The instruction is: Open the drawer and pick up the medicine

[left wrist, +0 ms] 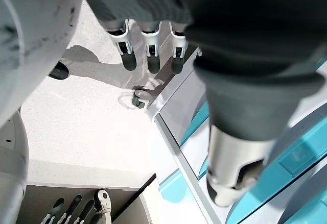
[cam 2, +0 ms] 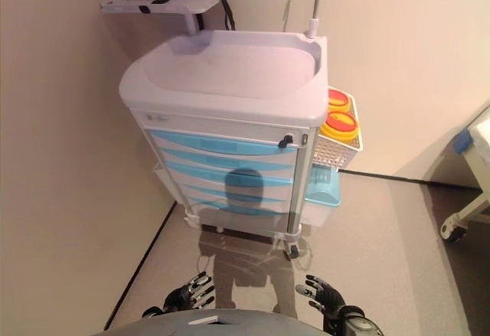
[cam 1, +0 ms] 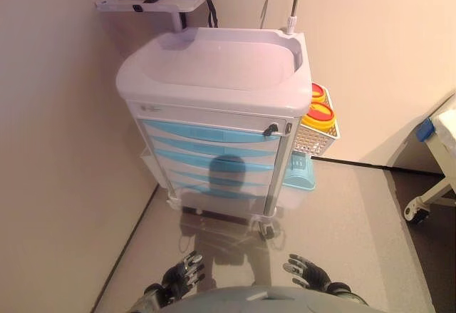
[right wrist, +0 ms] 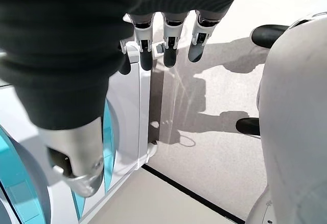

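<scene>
Closed drawer (cam 1: pixel 212 135) beyond robot hand (cam 1: pixel 184 274)

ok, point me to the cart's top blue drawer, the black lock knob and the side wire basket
top blue drawer (cam 1: pixel 206 134), left eye view, middle of its blue front.
black lock knob (cam 1: pixel 270 129), left eye view, on the knob at the drawer stack's upper right corner.
side wire basket (cam 1: pixel 309 140), left eye view, on its white mesh wall.

Open floor (cam 1: pixel 335 213) runs between both hands and the cart (cam 1: pixel 214 113), so its closed blue drawers (cam 1: pixel 214 157) are reachable head-on. A wall (cam 1: pixel 64 149) crowds the cart's left side, and a wire basket (cam 1: pixel 317 136) with yellow containers hangs off its right.
</scene>
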`<state>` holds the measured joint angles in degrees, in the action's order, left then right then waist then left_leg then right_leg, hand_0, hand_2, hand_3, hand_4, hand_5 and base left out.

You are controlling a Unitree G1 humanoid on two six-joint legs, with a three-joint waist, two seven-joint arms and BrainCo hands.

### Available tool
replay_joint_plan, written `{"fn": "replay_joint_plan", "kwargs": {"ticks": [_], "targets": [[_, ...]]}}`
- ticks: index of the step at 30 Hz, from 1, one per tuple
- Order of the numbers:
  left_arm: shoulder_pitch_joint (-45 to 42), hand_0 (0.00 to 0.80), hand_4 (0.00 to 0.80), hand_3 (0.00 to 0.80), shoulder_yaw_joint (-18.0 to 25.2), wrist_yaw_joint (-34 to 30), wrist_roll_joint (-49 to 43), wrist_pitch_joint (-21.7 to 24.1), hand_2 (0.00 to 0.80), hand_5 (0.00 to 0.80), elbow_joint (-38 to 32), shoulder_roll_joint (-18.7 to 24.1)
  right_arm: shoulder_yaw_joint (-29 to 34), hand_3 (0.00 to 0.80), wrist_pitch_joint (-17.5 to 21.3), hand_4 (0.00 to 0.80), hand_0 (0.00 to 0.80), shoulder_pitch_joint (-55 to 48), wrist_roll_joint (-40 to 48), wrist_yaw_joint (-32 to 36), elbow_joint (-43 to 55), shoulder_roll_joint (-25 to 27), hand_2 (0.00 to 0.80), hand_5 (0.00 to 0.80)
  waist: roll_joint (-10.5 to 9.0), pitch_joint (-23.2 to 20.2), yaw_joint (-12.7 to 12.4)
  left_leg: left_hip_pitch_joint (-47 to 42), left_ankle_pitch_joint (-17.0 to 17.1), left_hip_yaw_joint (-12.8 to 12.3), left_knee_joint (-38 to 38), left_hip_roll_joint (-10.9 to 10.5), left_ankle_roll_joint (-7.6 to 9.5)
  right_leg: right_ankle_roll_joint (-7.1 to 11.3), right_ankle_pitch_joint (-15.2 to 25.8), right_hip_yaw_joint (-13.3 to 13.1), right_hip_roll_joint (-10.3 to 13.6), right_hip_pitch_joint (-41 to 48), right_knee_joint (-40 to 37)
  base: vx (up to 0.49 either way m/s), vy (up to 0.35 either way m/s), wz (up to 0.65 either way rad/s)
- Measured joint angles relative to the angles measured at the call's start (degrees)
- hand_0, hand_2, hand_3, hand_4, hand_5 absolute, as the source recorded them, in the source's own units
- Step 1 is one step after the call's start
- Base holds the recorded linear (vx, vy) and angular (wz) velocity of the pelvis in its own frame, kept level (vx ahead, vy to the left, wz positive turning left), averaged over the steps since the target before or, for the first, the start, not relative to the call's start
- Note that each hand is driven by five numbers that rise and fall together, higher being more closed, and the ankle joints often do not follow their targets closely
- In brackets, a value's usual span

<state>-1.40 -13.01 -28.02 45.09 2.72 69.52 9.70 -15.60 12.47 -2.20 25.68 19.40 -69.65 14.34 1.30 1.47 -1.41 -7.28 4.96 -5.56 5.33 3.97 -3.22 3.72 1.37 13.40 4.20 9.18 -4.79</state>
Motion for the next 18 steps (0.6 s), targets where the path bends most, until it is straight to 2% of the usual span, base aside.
{"fn": "replay_joint_plan", "kwargs": {"ticks": [6,18], "targets": [[0.00,0.000,0.000,0.000,0.03,0.02,1.47,0.01,0.000,0.000,0.00,-0.01,0.00,0.000,0.00,0.000,0.000,0.00,0.00,0.00,0.00,0.00,0.000,0.000,0.13,0.27,0.00,0.01,-0.01,0.00,0.00,0.00,-0.01,0.00,0.00,0.00,0.00,-0.01,-0.01,0.000,0.000,0.00],[0.04,0.000,0.000,0.000,2.17,-1.65,10.25,-0.70,0.000,0.000,-0.08,-0.02,0.11,0.000,-0.14,0.000,0.000,0.02,-0.45,-0.02,-0.20,0.15,0.000,0.000,0.19,1.72,0.04,0.64,0.23,-0.25,-0.09,-0.01,0.12,0.00,0.00,-0.22,0.06,-1.08,0.35,0.007,0.023,-0.01]]}}
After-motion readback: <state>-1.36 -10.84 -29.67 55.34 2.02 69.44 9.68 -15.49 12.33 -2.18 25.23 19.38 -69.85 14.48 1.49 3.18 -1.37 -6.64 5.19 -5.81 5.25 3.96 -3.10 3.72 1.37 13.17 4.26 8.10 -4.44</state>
